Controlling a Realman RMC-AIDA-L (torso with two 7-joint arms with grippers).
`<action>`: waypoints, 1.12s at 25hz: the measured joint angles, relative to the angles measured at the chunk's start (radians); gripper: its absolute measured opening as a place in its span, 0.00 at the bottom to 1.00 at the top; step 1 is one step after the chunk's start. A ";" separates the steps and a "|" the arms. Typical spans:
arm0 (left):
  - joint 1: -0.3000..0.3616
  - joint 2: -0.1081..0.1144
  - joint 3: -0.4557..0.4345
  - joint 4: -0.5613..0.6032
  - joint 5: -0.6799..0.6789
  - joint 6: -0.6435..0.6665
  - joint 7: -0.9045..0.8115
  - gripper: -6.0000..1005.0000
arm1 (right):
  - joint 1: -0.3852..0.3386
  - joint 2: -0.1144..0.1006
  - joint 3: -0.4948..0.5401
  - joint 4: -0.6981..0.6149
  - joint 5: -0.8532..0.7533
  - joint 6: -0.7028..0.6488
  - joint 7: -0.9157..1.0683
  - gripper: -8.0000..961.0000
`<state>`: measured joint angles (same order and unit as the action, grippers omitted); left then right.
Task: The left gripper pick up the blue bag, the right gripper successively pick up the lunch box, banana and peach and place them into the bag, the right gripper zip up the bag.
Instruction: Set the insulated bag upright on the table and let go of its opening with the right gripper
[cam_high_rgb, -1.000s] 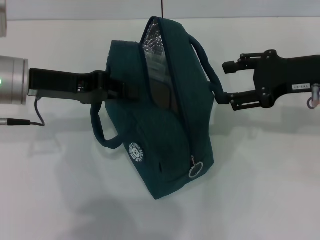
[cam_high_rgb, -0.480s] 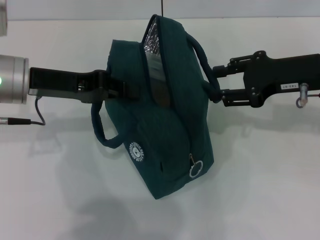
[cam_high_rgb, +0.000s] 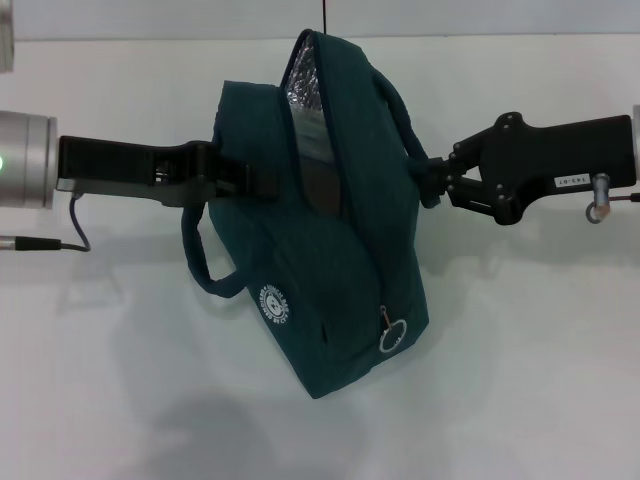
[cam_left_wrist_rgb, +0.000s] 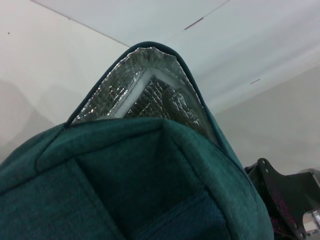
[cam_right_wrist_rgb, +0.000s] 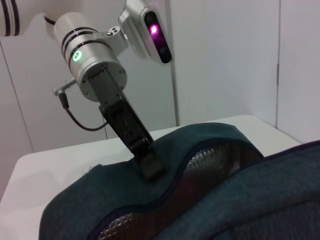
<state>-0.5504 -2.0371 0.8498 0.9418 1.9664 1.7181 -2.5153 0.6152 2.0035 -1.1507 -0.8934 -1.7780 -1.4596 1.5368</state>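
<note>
Head view: the right gripper (cam_high_rgb: 432, 184), a black two-finger claw, has its fingers drawn in around the rope-like handle (cam_high_rgb: 412, 130) on its side of the blue bag (cam_high_rgb: 330, 270), a large dark teal fabric tote with silver foil lining, which rests on the white table (cam_high_rgb: 540, 380). The left gripper (cam_high_rgb: 262, 181), the matching black claw, is pinched on the opposite edge of the bag's mouth, seen clamped there in the right wrist view (cam_right_wrist_rgb: 150, 162).

The mouth gapes only narrowly, and the metal ring zip pull (cam_high_rgb: 392, 338) hangs low on the near end. To zip well, I judge the right claw should leave the handle and take that ring, while the left holds steady tension.

Both forearms reach in level from opposite sides, nearly in line.
</note>
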 joint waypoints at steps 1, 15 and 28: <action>0.000 0.000 0.000 0.000 0.000 0.000 0.001 0.04 | -0.002 0.000 0.000 -0.003 0.000 -0.001 0.000 0.22; -0.004 -0.005 -0.008 -0.035 0.000 -0.023 0.029 0.04 | -0.118 0.000 0.006 -0.224 -0.021 -0.056 0.039 0.07; -0.110 -0.028 -0.008 -0.186 0.002 -0.067 0.105 0.04 | -0.241 0.001 0.167 -0.403 -0.059 -0.178 0.075 0.10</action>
<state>-0.6602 -2.0653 0.8422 0.7562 1.9683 1.6511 -2.4098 0.3741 2.0045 -0.9837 -1.2968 -1.8372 -1.6376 1.6116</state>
